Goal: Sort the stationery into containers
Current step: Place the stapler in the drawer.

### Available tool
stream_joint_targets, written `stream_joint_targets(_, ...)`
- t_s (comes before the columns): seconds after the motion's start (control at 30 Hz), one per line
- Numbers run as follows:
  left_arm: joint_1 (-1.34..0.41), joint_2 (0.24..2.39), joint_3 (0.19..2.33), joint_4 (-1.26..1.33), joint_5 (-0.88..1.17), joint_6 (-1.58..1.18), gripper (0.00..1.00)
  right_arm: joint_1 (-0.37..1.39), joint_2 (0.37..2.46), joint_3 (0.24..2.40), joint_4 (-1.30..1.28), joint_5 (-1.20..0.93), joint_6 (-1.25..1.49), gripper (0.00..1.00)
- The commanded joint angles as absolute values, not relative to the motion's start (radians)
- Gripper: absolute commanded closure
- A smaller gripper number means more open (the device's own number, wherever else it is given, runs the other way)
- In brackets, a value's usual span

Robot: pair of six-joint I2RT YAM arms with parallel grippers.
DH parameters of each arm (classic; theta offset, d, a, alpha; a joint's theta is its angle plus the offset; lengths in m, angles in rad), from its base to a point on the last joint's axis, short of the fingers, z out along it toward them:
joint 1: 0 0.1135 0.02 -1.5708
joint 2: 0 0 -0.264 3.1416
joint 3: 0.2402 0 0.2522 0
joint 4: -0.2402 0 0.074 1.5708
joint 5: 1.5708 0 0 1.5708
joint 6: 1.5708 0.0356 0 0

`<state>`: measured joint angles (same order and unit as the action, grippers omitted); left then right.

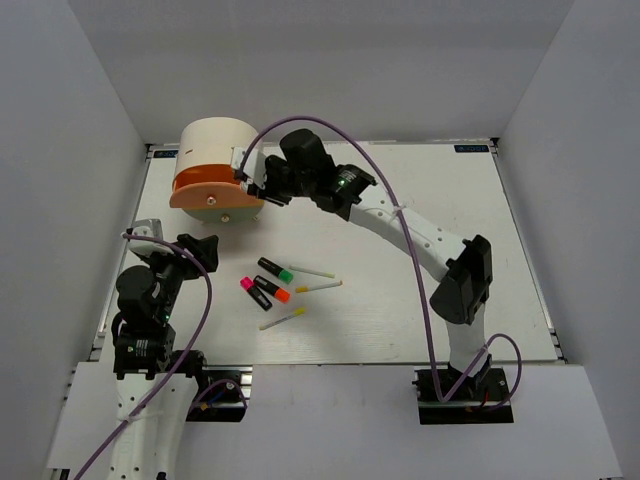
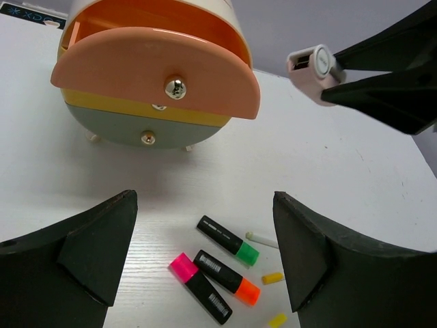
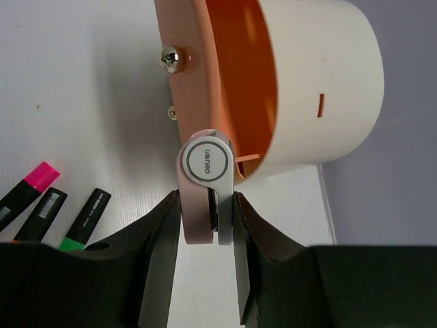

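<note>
Mini stapler gripped lengthwise by right hand [image 3: 207, 205], tip toward pulled-out drawer [image 3: 239, 75] of organiser [image 3: 328, 68]; left hand [image 2: 203, 205] spread wide.

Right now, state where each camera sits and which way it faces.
Top external: above and behind the bases, looking down on the table; left arm and right arm show.
Left wrist: low over the table, facing the organiser front-on; its open left end effector frames the highlighters.
Right wrist: looks past the right end effector, shut on the pink-white mini stapler, at the open orange drawer.
Wrist views share organiser and highlighters.
</note>
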<state>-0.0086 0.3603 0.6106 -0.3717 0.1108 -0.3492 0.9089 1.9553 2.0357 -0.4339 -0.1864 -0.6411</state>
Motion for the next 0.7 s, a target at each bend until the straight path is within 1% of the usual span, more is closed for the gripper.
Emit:
stream_joint_targets(0.0,-0.002,0.356,0.618,-0.385,0.089,-0.354,0.1,0.917,1.948,2.0,-0.264,-0.198,-0.676,0.9)
stream_joint_targets(0.3,-0.002,0.356,0.618,-0.385,0.098,-0.354,0.1,0.936,2.0,2.045,-0.173,-0.161,-0.683,0.9)
stream_joint_targets(0.5,0.008,0.356,0.618,-0.385,0.098,-0.354,0.1,0.946,2.048,2.043,-0.039,-0.13,-0.687,0.9)
stream_joint_targets(0.63,0.008,0.356,0.618,-0.385,0.098,-0.354,0.1,0.953,2.085,2.071,-0.012,-0.101,-0.681,0.9)
stream_joint_targets(0.67,0.008,0.365,0.618,-0.385,0.098,-0.354,0.1,0.954,2.091,2.071,0.033,-0.089,-0.68,0.9)
